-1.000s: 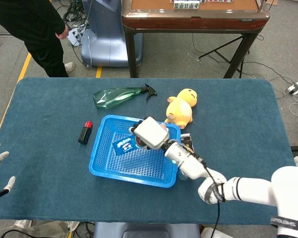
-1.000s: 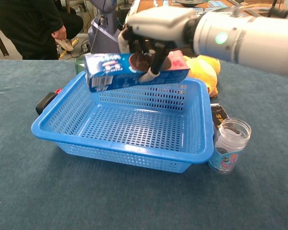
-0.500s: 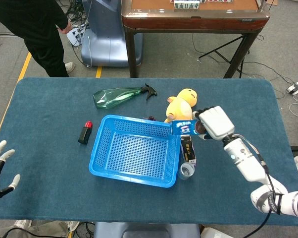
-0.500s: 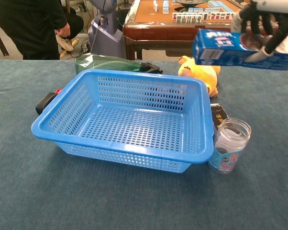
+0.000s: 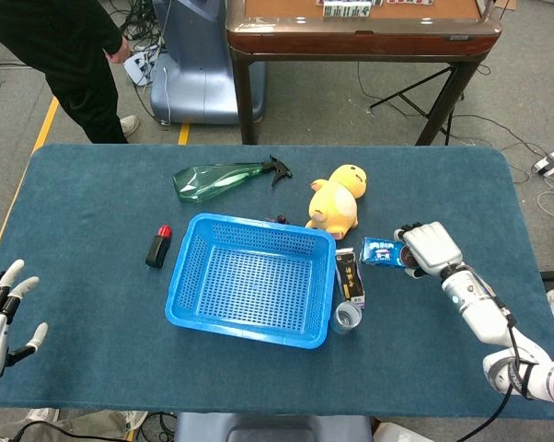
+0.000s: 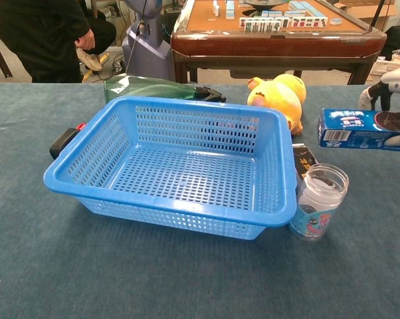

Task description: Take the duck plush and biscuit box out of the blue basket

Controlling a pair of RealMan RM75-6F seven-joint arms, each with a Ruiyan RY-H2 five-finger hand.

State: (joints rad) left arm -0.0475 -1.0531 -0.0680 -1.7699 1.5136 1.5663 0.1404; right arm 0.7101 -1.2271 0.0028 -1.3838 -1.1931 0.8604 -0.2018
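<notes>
The blue basket (image 5: 249, 285) (image 6: 187, 166) sits mid-table with nothing in it. The yellow duck plush (image 5: 336, 200) (image 6: 280, 96) lies on the cloth just behind the basket's far right corner. My right hand (image 5: 427, 248) (image 6: 393, 83) grips the blue biscuit box (image 5: 382, 251) (image 6: 363, 129) to the right of the basket, low over the table. My left hand (image 5: 3, 313) hovers at the table's near left edge, fingers spread and holding nothing.
A green spray bottle (image 5: 224, 177) lies behind the basket. A black and red object (image 5: 157, 247) rests left of it. A small black box (image 5: 350, 275) and a clear jar (image 6: 317, 201) stand by the basket's right side. A person (image 5: 70, 55) stands at the far left.
My right hand lifted the biscuit box out of the basket, carried it rightward over the rim, and lowered it to the right of the basket. The left hand shifted slightly.
</notes>
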